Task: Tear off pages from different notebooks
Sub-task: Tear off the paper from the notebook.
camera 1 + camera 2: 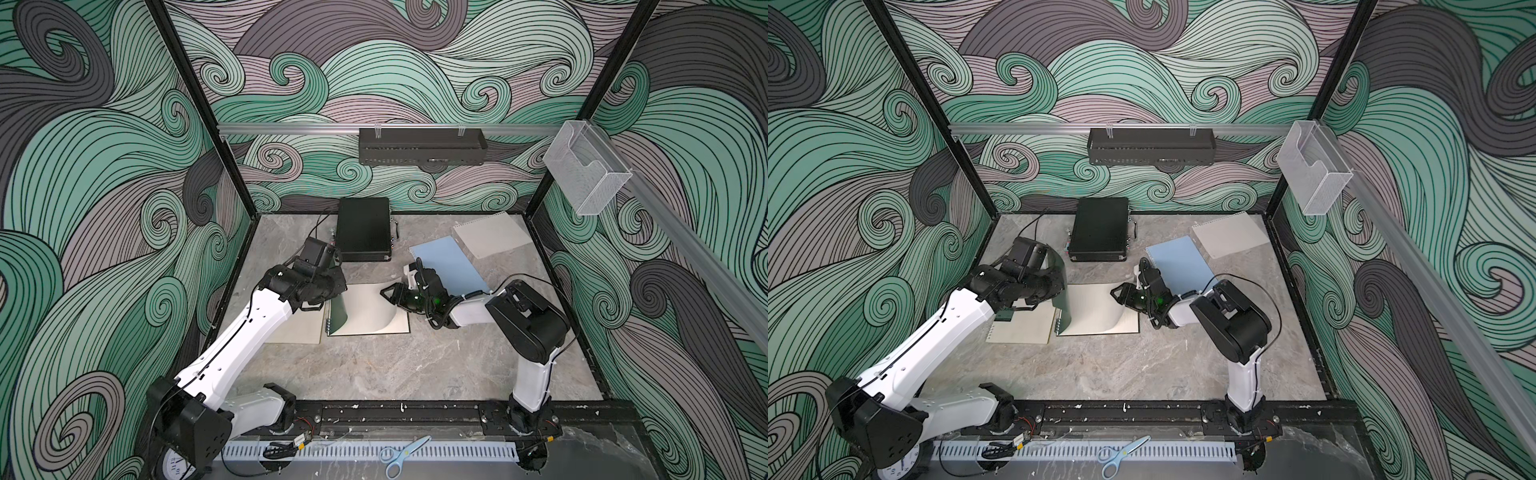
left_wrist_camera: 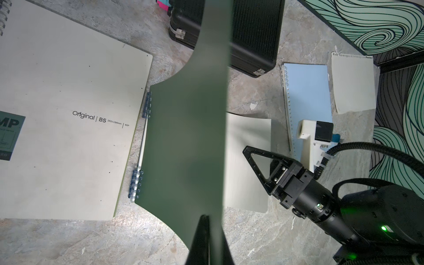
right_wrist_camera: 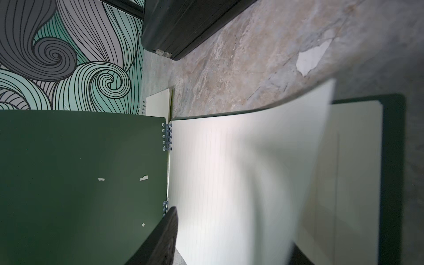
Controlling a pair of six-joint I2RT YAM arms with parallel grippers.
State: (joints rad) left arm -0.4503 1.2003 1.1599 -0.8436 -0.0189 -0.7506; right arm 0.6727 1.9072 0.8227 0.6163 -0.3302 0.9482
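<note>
Gripper, left: closed tight on the free edge of the green cover, holding it raised and bowed, clear of the leaves beneath

Gripper, right: jaws set about the far edge of the top page. That edge is lifted, and the sheet curls up from the block to meet the jaws. They are closing but not yet shut on the paper

Dark green notebook: open at mid-bench, between the two arms. Two short clusters of pale blue rings bind one edge, with a bare stretch between them. The top page is cream and faintly ruled, and it is attached at the rings as far as can be seen. Small pale flecks mark the cover's inner face

Beige notebook: shut and flat, just beside the green one on its ring side, with a green label near one end

Light blue notebook: shut and flat, beyond the right wrist

Loose page: one cream sheet with holes along one edge, at the far right of the bench, just beside the blue notebook

Black case: shut, against the back wall

Step in hand, as judged: the tear from the green notebook, with the cover held back and the page edge being taken. The next move calls for a sure pinch on that edge, then a pull away from the rings while the left gripper steadies the book. The two clusters will likely let go one after the other
</note>
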